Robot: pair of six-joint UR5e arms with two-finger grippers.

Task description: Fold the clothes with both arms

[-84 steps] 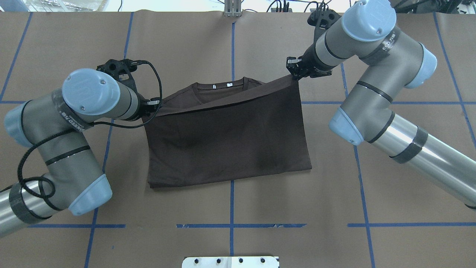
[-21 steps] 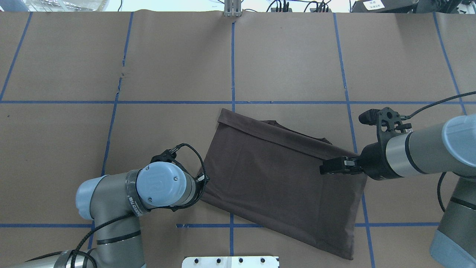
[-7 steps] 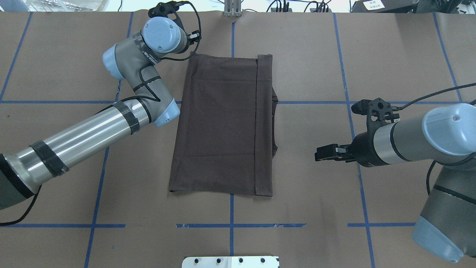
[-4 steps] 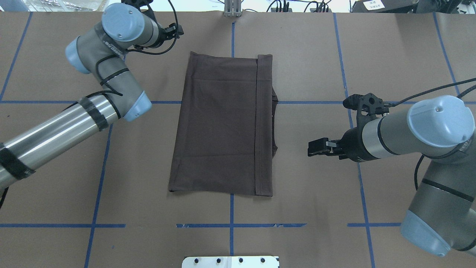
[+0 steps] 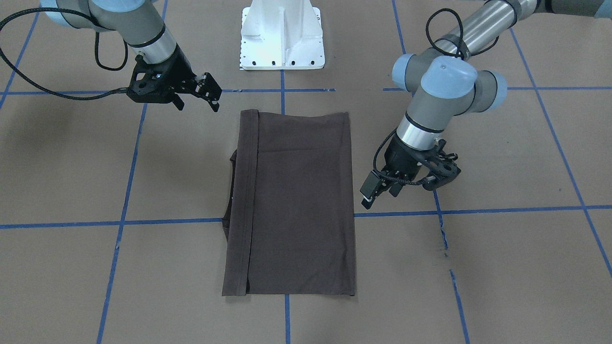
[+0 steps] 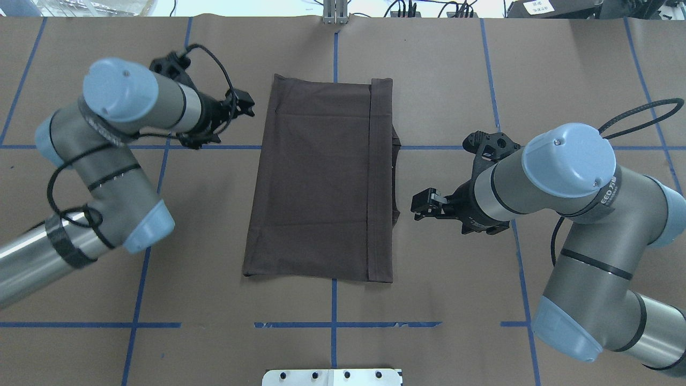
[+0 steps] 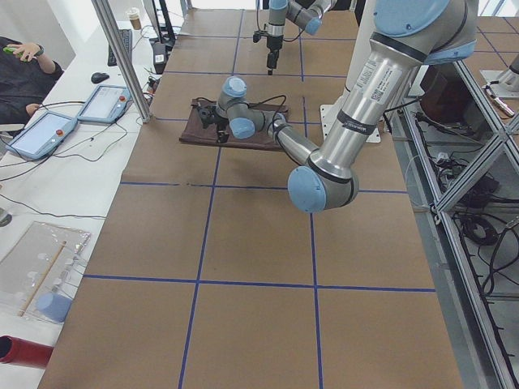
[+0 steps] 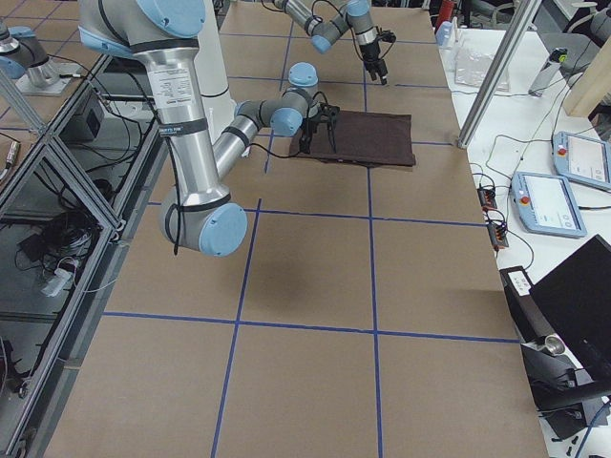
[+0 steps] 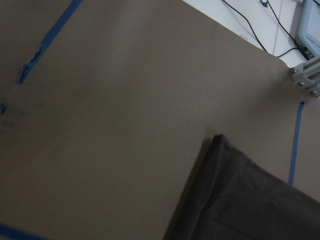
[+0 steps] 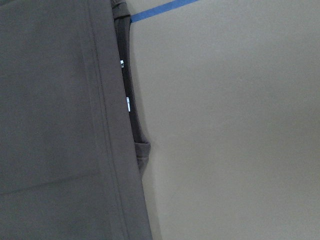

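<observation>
The dark brown T-shirt point(image 6: 321, 182) lies flat mid-table, already folded into a narrow rectangle, and the right gripper point(image 6: 420, 208) just right of it and the left gripper point(image 6: 245, 105) by its far left corner both hover with jaws parted and empty, so seemingly a final crosswise fold remains.

Grey tubes, light blue caps on left arm point(image 6: 102, 155) and right arm point(image 6: 587, 268). Silver links banded in black tape, black cables looped at wrists.
</observation>
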